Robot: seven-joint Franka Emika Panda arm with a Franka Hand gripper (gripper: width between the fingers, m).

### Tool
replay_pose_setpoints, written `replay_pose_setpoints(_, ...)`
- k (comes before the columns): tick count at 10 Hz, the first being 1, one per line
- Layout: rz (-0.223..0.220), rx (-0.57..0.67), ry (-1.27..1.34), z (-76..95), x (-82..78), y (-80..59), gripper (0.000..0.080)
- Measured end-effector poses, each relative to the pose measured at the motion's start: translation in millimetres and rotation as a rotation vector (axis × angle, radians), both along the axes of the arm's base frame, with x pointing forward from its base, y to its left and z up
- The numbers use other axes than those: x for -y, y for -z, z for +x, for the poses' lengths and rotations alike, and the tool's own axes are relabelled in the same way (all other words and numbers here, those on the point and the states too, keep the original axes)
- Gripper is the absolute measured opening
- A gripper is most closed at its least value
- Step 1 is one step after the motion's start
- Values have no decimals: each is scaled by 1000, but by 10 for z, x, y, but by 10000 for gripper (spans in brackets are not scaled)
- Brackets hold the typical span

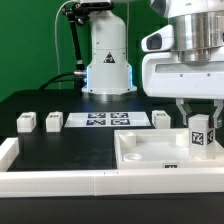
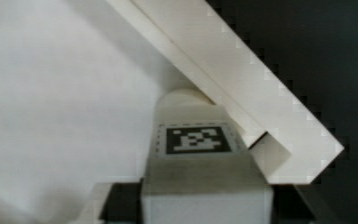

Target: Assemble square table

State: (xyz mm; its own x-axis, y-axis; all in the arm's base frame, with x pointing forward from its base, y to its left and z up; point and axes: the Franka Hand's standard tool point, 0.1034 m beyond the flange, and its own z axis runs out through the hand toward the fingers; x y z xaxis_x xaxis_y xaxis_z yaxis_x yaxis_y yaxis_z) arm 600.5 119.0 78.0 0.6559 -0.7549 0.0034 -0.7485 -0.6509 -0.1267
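Franka's gripper (image 1: 199, 118) is clamping one white leg (image 1: 200, 135) between its jaws, long axis upright, directly below the wrist. It is standing in the square table top (image 1: 140, 152), in the near corner on the exterior view's right, just inside the raised rim (image 2: 229, 75).

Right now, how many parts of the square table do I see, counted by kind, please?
Loose legs: 3
Held leg: 1
Square top: 1
Total: 5
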Motion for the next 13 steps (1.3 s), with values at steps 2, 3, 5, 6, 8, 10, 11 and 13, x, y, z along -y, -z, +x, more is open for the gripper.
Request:
replay_pose_setpoints(2, 16, -10, 124, 1, -4, -2, 294)
replay_pose_setpoints(3, 21, -14, 173, 1, -7, -2, 294)
replay_pose_setpoints(5, 40, -25, 299, -2, -17, -1, 294)
replay_pose_setpoints(6, 52, -28, 375, -1, -19, 0, 294)
replay_pose_setpoints(8, 97, -25, 642, -36, -45, -6, 294)
replay_pose_setpoints(10, 142, -35, 855, -34, -49, -2, 294)
replay_pose_setpoints(11, 164, -45, 952, -31, -48, -4, 294)
replay_pose_setpoints(13, 179, -58, 1071, -35, -57, 1, 294)
